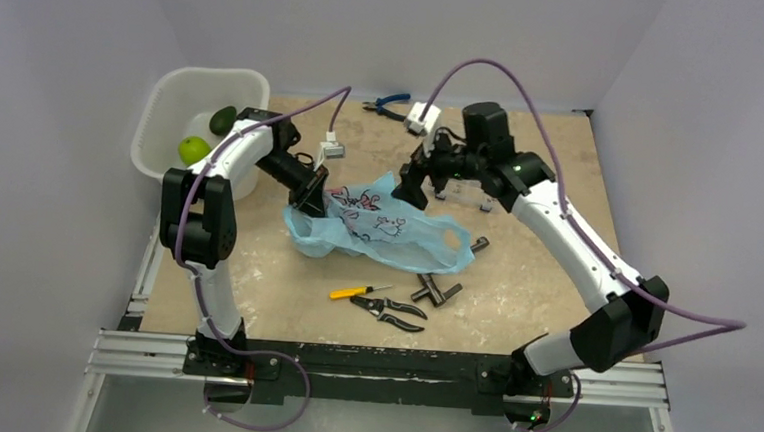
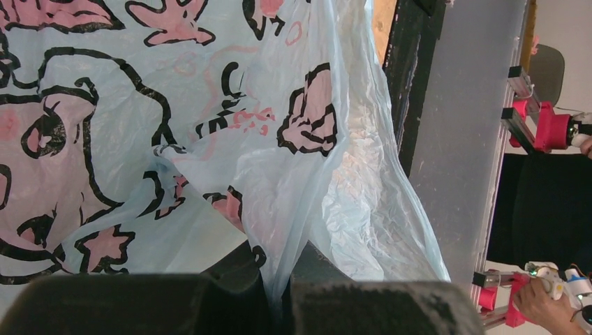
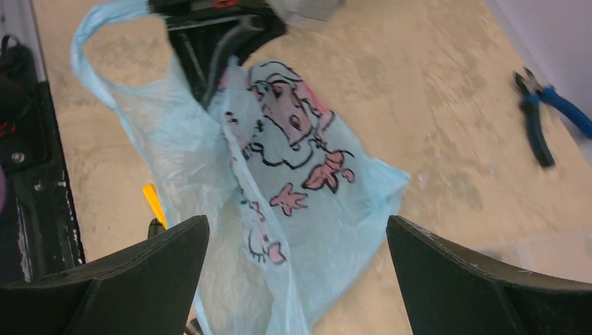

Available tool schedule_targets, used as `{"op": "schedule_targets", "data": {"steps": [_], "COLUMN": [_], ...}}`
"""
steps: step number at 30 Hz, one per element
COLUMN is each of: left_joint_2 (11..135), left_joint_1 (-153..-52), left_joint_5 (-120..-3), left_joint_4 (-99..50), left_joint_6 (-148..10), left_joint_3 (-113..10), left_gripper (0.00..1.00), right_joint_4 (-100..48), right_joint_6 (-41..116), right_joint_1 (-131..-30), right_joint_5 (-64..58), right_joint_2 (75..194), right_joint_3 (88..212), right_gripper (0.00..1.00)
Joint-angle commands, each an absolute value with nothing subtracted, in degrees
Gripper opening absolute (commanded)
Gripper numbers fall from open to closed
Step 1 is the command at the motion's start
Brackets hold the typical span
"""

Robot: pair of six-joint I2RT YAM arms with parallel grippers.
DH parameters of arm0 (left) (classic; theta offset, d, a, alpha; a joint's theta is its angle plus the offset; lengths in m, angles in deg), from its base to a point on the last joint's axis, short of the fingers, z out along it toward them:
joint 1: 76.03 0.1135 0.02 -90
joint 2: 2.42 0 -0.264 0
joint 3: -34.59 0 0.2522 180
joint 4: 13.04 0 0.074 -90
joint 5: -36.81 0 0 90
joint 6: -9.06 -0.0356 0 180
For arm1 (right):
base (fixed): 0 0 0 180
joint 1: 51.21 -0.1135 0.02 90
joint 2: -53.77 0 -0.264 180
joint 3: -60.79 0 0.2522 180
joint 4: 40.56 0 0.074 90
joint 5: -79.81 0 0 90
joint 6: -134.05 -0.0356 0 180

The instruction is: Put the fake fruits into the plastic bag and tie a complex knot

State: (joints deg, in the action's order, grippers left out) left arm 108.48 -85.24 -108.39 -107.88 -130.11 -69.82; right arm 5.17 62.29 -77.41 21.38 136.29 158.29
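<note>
The left end effector [image 2: 279, 279] is closed on a fold of the thin light-blue plastic bag with pink and black print [image 1: 387, 231]. The bag lies mostly flat on the beige table [image 1: 514, 284], between the two arms. The right end effector [image 3: 297, 223] hangs over the bag with its fingers wide apart and nothing between them. The bright green round plastic fruit [image 1: 194, 149] and the dark green oval plastic fruit [image 1: 223, 119] sit in the white plastic tub [image 1: 170, 88] at the far left corner, well apart from the bag. I cannot find a yellow fruit in any view.

In my judgement, the risks are these. The left pinch holds only a small piece of slippery film, so a pull from the other side may draw it out or tear it. The mouth of the bag is not clearly open. If the right end effector closes on both layers together, it would shut the mouth instead of spreading it. The left arm also stands between the tub and the bag, so a reach for a fruit by the right arm might strike it.
</note>
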Motion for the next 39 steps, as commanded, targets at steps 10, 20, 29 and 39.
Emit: {"op": "schedule_targets", "data": {"steps": [10,20,29,39], "left_joint_2": [108.94,107.62,75.08,64.63], "left_joint_1": [-85.07,-80.00,-79.19,-94.60], "left_joint_5": [-115.11,-116.28,-103.41,-91.21], "left_joint_4": [-115.05,-115.07,-43.66,-51.53], "left_joint_6": [-139.16,-142.54,-93.86,-109.02], "left_joint_3": [-76.39,-81.62,-56.79,-57.27], "left_gripper": [0.00,0.13,0.88,1.00], "right_joint_4": [-13.26,-7.41,-3.00,-7.28], "right_joint_6": [75.17,64.31,33.01,20.48], "right_joint_1": [-89.36,-88.80,-84.41,-80.44], "right_joint_5": [17.17,19.31,24.43,32.10], "right_joint_2": [146.54,146.67,153.07,157.16], "right_joint_3": [143.68,148.43,159.51,160.26], "right_gripper": [0.94,0.00,0.00,0.00]}}
